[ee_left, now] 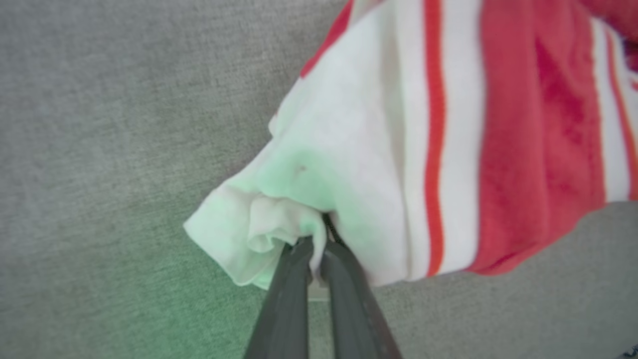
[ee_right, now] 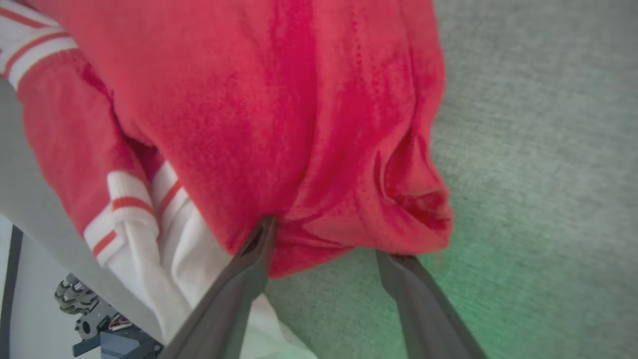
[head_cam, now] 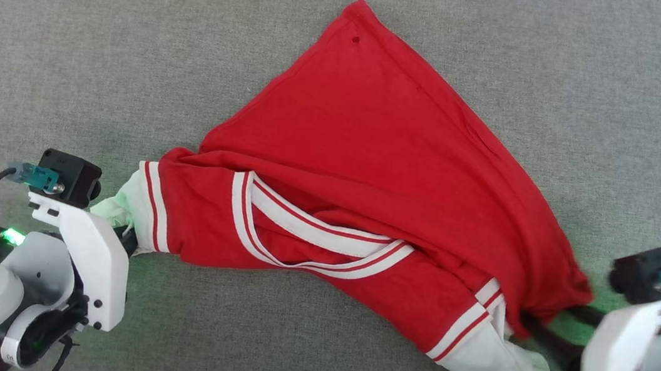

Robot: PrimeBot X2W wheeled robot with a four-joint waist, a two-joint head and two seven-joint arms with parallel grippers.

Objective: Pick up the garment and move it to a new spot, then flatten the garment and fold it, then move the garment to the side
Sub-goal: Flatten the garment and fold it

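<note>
- garment (head_cam: 370,171): red basketball-style top, plain red side up, lying on the grey surface (head_cam: 73,21) mid-frame in the head view
- shape: rough triangle, one corner pointing away from the robot, the near edge bunched and rolled over
- striped neck trim (head_cam: 312,234) shows along the near edge, half tucked under a red fold
- left gripper (ee_left: 314,249): clamped tight on the white cuff (ee_left: 279,199) at the garment's left end, cloth pinched between the two fingers
- right gripper (ee_right: 329,244): jaws spread wide, a bunched red edge sits right at the tips and touches them, nothing pinched, so released
- other white cuff (head_cam: 498,357) lies loose on the surface just beside the right gripper's fingers
- progress, my read: garment is down on the surface and stretched between the two arms, so the pick-and-move part looks done or close; can't confirm the new spot from these views
- flattening only partly there: body wrinkled, sleeves and collar crumpled, bottom edge not squared
- left to do: finish spreading it flat, fold it, shift it to the side
- risk: a one-sided grip could drag the cloth askew if the left arm pulls now
</note>
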